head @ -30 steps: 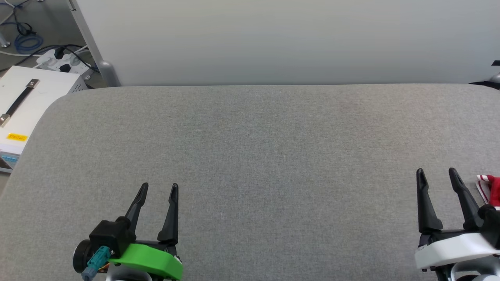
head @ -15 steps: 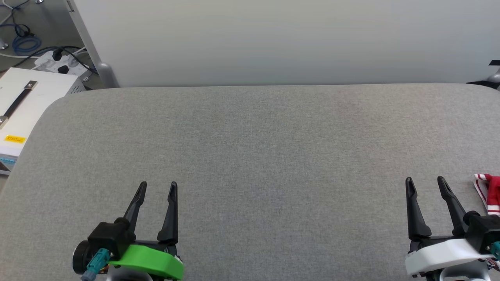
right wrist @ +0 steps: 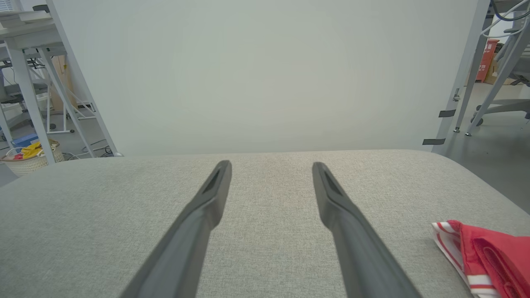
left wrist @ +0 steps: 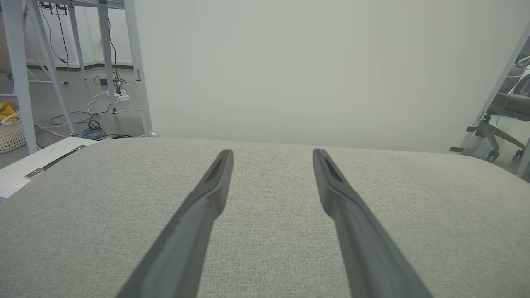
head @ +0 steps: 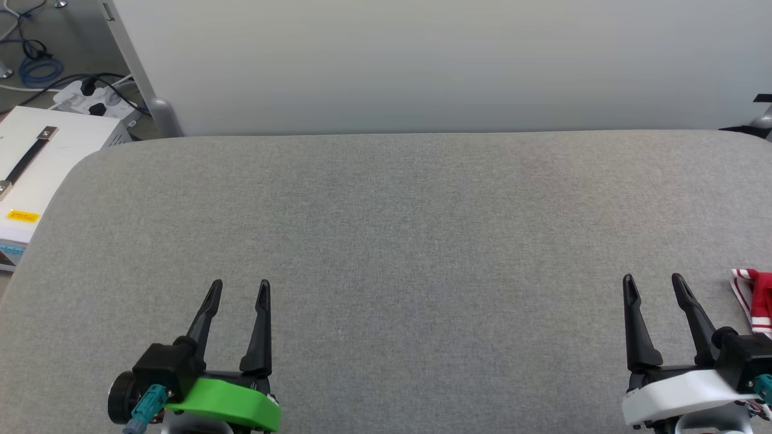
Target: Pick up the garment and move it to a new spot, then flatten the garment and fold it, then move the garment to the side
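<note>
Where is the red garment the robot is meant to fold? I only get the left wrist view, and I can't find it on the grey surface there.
Observer: The soft red cloth garment, with red-and-white striped trim, lies at the right edge of the grey fabric-covered table, cut off by the head view's frame.
Operator: Is anything gripping it?
Observer: No. The right end effector is open just left of it and holds nothing.
Operator: How does my arm sit relative to it?
Observer: The left end effector is on the opposite side, with the right one between it and the garment.
</note>
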{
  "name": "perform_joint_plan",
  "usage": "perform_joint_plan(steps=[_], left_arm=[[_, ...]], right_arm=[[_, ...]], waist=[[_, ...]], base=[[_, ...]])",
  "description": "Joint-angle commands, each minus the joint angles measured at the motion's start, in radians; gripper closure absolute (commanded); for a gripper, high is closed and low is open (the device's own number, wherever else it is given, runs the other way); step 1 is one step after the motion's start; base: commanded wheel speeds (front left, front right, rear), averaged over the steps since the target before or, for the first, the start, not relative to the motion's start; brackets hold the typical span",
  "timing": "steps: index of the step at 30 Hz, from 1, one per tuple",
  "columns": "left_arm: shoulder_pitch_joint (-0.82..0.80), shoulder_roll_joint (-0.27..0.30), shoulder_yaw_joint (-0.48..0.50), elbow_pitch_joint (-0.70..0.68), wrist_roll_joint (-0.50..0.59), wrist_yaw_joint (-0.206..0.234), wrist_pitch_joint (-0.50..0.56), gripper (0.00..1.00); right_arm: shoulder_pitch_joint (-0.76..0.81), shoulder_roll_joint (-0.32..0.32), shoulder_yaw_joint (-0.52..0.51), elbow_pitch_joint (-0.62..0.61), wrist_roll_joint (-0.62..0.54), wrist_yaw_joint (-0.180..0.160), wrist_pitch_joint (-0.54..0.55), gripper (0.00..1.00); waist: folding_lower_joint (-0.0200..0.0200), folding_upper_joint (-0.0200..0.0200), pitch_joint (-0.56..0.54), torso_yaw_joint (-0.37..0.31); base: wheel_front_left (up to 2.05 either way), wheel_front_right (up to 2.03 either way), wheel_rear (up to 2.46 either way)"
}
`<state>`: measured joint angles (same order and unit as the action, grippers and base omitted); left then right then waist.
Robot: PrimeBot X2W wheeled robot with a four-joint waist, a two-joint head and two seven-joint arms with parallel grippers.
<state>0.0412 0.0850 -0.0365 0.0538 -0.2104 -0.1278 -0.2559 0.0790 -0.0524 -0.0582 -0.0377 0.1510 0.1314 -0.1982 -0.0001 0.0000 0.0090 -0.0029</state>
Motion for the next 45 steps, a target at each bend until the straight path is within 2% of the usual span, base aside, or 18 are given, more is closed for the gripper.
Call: perform_joint_plan(steps=[1, 2, 3, 45], left_arm=[[0.013, -0.008, 0.001, 0.001, 0.006, -0.003, -0.006, 0.0], [0.013, -0.008, 0.002, 0.002, 0.005, -0.003, -0.006, 0.0], [0.0, -0.001, 0.001, 0.001, 0.0, 0.0, 0.001, 1.0], [-0.013, -0.01, 0.013, -0.016, 0.065, 0.04, 0.08, 1.0]], right_arm=[[-0.012, 0.001, 0.002, 0.004, 0.002, -0.001, -0.006, 0.0], [-0.013, 0.001, 0.001, 0.004, 0.002, -0.001, -0.006, 0.0], [0.0, 0.0, 0.0, 0.0, 0.0, 0.0, 0.0, 1.0], [-0.024, 0.001, 0.018, 0.012, -0.047, 0.0, 0.061, 1.0]], waist=[[0.0001, 0.0, 0.001, 0.0], [0.0001, 0.0, 0.002, 0.001], [0.0001, 0.0, 0.001, 0.0], [0.0001, 0.0, -0.002, 0.001]], base=[[0.0, 0.0, 0.0], [0.0, 0.0, 0.0], [0.0, 0.0, 0.0], [0.0, 0.0, 0.0]])
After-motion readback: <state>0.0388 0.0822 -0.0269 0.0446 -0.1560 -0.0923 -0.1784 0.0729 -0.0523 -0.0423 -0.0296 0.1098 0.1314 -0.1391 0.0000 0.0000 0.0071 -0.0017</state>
